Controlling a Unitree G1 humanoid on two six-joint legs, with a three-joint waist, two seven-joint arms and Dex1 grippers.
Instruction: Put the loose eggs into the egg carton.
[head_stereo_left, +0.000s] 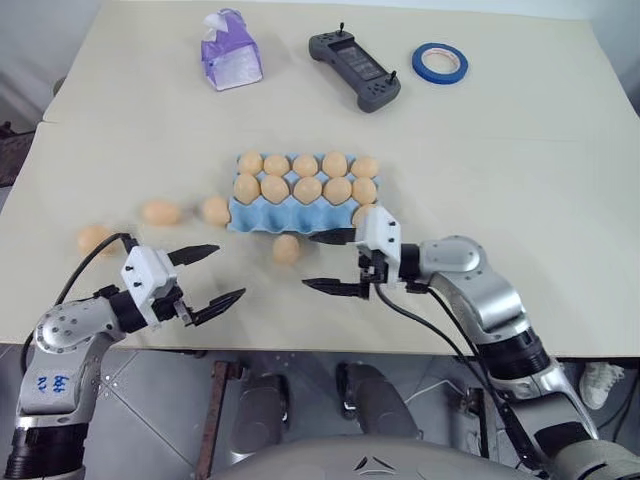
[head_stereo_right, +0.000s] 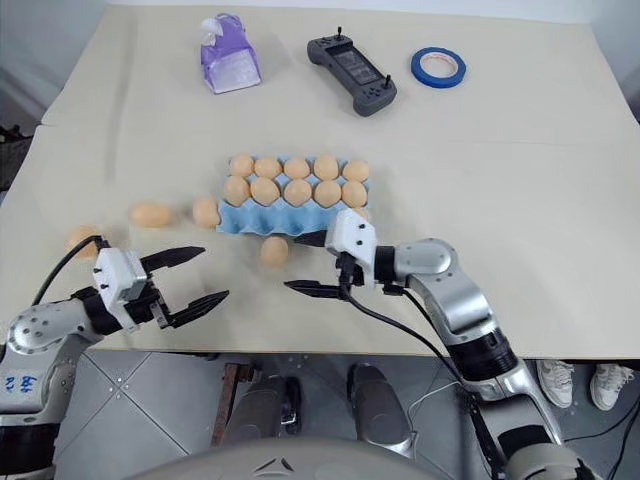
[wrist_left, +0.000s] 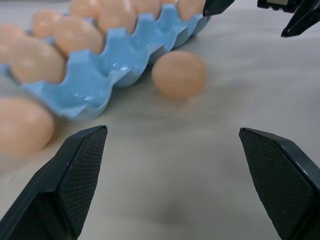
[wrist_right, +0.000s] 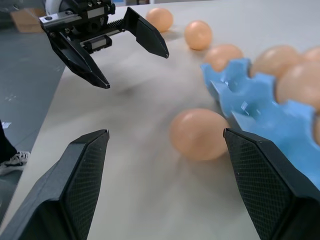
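The light-blue egg carton (head_stereo_left: 262, 219) lies mid-table, with eggs filling its two far rows and one egg (head_stereo_left: 361, 214) at the right end of the near row. Several loose eggs lie on the table. One (head_stereo_left: 287, 249) is just in front of the carton, and others (head_stereo_left: 215, 210), (head_stereo_left: 161, 212), (head_stereo_left: 93, 238) trail off to the left. My right gripper (head_stereo_left: 309, 261) is open and empty, pointing left just right of the nearest loose egg (wrist_right: 199, 134). My left gripper (head_stereo_left: 227, 272) is open and empty, left of that egg (wrist_left: 179, 74) and facing the right gripper.
A purple tissue pack (head_stereo_left: 232, 50), a black handheld controller (head_stereo_left: 355, 70) and a blue tape roll (head_stereo_left: 440, 63) sit along the far side of the table. Both grippers hover close to the table's near edge (head_stereo_left: 300, 352).
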